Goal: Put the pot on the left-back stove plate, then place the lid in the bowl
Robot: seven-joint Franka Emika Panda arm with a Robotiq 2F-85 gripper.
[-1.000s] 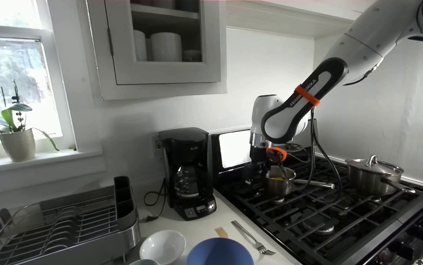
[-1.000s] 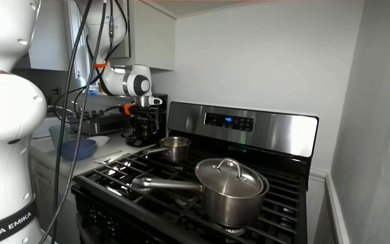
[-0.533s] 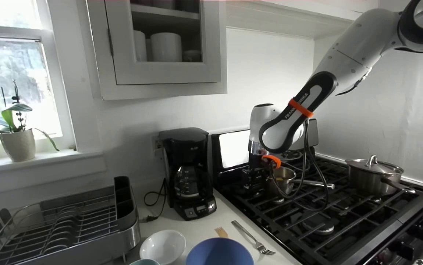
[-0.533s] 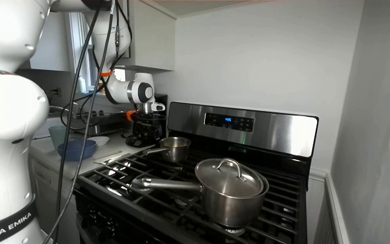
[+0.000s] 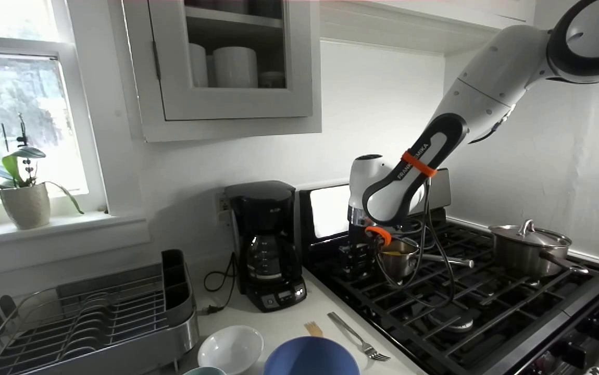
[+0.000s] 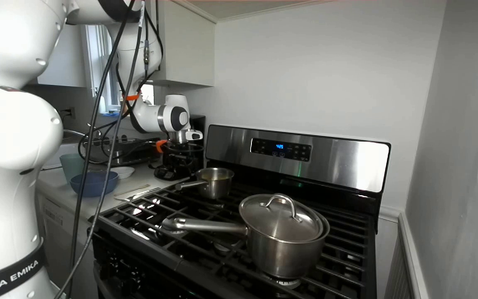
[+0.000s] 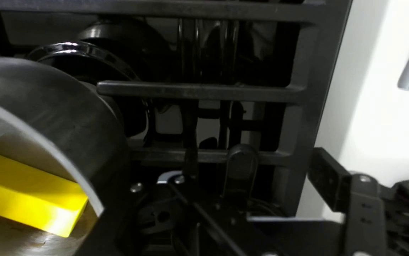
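We've got the black two-finger gripper (image 5: 356, 271) unclenched, jaws spread, just beside the small shiny metal long-handled saucepan (image 6: 216, 191). That pan's sitting upright on a black cast-iron grate (image 7: 204, 90), back left of the stainless-and-black stove (image 6: 334, 172) as we face it. There's a bright yellow block (image 7: 26, 192) inside, and the round steel lid (image 6: 282, 230) is on the bigger silver pot (image 6: 284, 259).

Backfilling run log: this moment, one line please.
gripper: open, beside pot | pot: on left-back stove plate, yellow block inside | lid: on larger pot
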